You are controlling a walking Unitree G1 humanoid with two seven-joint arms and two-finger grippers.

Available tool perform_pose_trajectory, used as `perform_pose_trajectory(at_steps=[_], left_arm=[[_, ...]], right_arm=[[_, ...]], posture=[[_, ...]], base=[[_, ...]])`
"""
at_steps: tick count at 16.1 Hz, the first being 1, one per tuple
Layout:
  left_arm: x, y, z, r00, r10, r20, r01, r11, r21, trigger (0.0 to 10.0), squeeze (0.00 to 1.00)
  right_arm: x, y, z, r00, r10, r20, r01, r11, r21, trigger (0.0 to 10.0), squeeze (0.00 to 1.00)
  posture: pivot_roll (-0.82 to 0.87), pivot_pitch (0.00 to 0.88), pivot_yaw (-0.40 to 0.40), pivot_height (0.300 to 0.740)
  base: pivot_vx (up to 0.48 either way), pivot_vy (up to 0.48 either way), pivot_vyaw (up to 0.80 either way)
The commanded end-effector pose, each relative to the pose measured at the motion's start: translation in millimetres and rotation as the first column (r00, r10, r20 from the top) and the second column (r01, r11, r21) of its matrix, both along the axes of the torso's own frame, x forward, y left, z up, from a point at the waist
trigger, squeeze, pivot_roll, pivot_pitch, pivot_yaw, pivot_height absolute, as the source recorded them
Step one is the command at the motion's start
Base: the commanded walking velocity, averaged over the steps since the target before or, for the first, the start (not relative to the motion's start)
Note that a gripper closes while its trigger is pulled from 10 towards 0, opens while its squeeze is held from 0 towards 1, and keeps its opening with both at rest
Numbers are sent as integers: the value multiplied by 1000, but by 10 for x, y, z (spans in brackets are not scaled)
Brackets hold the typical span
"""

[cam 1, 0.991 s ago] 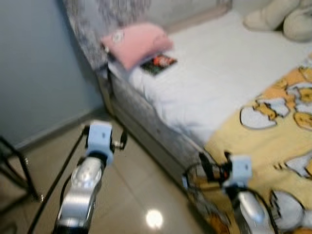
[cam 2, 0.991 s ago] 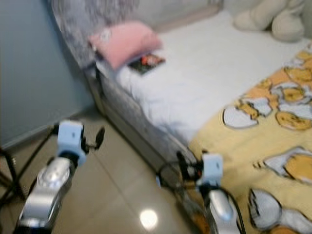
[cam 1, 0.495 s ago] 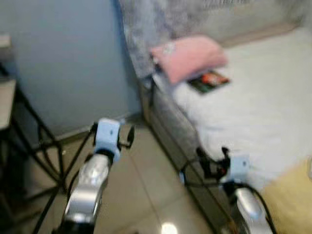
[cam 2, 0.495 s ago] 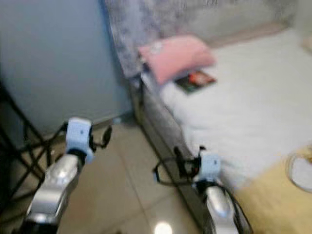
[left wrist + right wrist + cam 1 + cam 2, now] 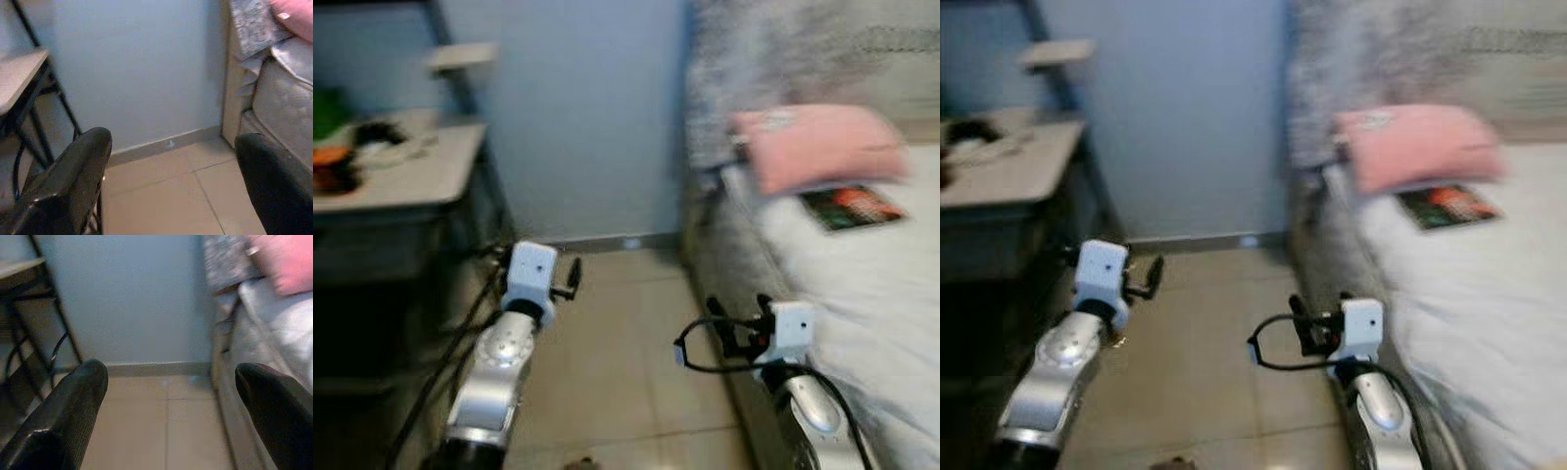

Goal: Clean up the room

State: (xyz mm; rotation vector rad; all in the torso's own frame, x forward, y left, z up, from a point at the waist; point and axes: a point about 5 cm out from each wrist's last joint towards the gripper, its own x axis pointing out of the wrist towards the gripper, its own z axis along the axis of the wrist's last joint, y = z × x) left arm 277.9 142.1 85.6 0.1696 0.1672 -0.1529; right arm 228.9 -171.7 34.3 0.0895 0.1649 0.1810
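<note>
Left eye view: the picture is blurred. The left gripper (image 5: 570, 277) hangs over the tiled floor (image 5: 617, 372) and grasps nothing; the right gripper (image 5: 736, 323) is held low just beside the edge of the bed (image 5: 862, 284), also with nothing in it. Ahead of both stands a blue wall (image 5: 587, 117). Off to the left gripper's outer side is a desk (image 5: 401, 181) on a dark frame, with clutter (image 5: 352, 147) too smeared to name. Beyond the right gripper, on the bed, a pink pillow (image 5: 818, 147) lies with a dark magazine or book (image 5: 852, 208) touching its near edge.

Right eye view: the same layout, nothing added.

Left wrist view: its two black fingers (image 5: 73, 171) are spread wide, released, with bare floor and skirting between them.

Right wrist view: its fingers (image 5: 63, 406) are likewise spread apart and free, the wall and floor between them, the bed on one side.

Judging by this, the robot is at the searching step, with no item picked out. The next move calls for settling on a target, likely the desk clutter or the book, then closing in on it.
</note>
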Motion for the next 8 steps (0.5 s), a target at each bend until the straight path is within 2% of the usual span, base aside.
perform_pose_trajectory(at_steps=[1,5,6,8], left_arm=[[-13,-10,21,1000,-7,14,7,1000,1,10000,0],[-35,28,-27,1000,18,-5,-18,1000,-13,10000,0],[-22,8,2,1000,11,18,-11,1000,-5,10000,0],[-29,7,30,999,17,36,-16,1000,-23,10000,0]], right_arm=[[11,-12,8,1000,3,-1,-3,1000,4,10000,1000],[-28,-8,-60,999,20,-34,-21,999,-31,10000,1000],[-43,3,-81,999,28,-45,-29,999,-30,10000,1000],[-67,25,-106,996,67,-60,-72,994,-83,10000,1000]], posture=[[47,0,29,740],[56,0,27,740],[56,0,27,740],[54,0,21,740]], base=[[0,0,631],[0,0,633],[0,0,631],[0,0,631]])
